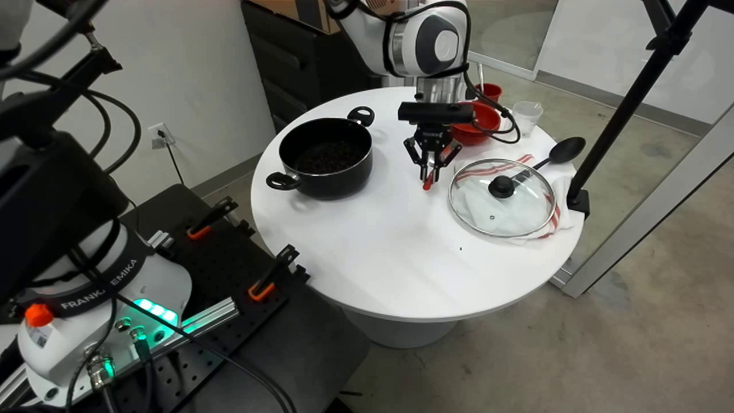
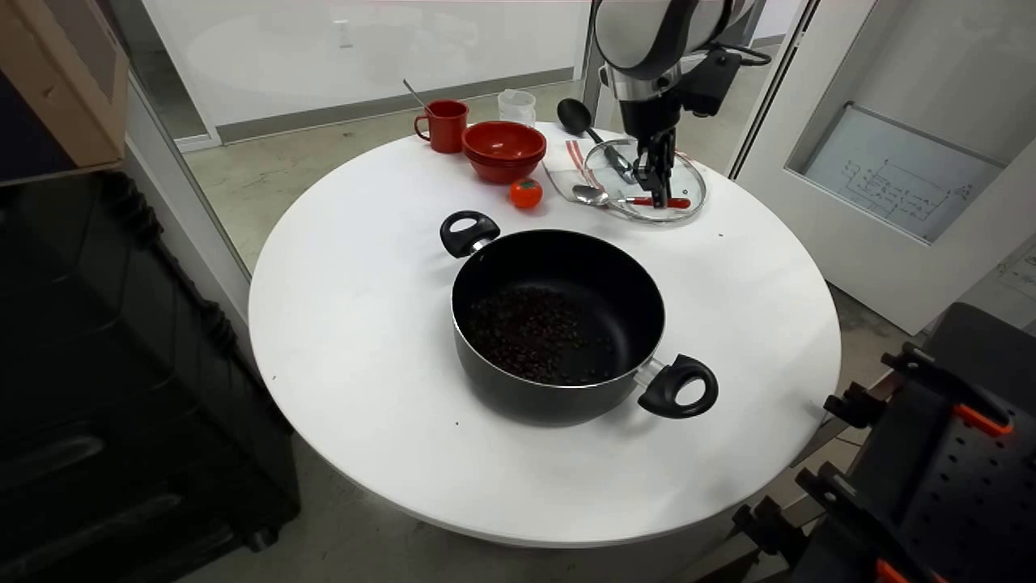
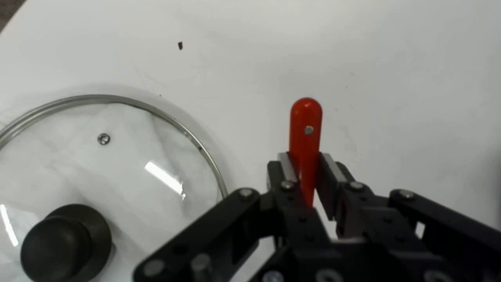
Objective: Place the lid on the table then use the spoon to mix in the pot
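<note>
1. The round white table (image 1: 367,252) spreads under the black pot (image 2: 542,402).
2. The glass lid (image 1: 503,201) lies well apart from the pot.
3. The gripper (image 3: 307,166) hangs nearer the lid, fingers clamped on the red-handled spoon (image 3: 305,141).
4. The spoon, too, is apart from the pot.
5. Small dark pieces (image 2: 518,328) lie inside the pot.

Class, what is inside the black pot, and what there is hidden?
Small dark pieces, bean-like, lie in the pot; the bottom directly beneath them is covered, unseen.
</note>
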You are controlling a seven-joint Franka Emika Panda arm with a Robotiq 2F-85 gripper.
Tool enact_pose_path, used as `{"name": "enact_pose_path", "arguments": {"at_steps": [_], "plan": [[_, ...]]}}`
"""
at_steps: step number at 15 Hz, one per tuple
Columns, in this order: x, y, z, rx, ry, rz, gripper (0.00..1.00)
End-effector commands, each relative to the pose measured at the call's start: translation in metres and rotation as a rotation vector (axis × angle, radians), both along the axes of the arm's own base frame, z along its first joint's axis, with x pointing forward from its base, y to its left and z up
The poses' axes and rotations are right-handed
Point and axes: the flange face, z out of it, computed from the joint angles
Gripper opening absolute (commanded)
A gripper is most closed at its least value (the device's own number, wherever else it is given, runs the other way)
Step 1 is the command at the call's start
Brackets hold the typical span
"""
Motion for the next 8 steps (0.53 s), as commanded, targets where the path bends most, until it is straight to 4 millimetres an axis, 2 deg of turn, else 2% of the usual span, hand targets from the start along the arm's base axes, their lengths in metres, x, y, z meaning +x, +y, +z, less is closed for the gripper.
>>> {"name": "enact_pose_path", "arguments": {"at_steps": [1,8], "plan": [[-0.003,-0.012,-0.02,-0.026,0.022,0.031,0.05],[-0.027,-0.005,-0.081,0.002,0.097,0.054,0.05]]}}
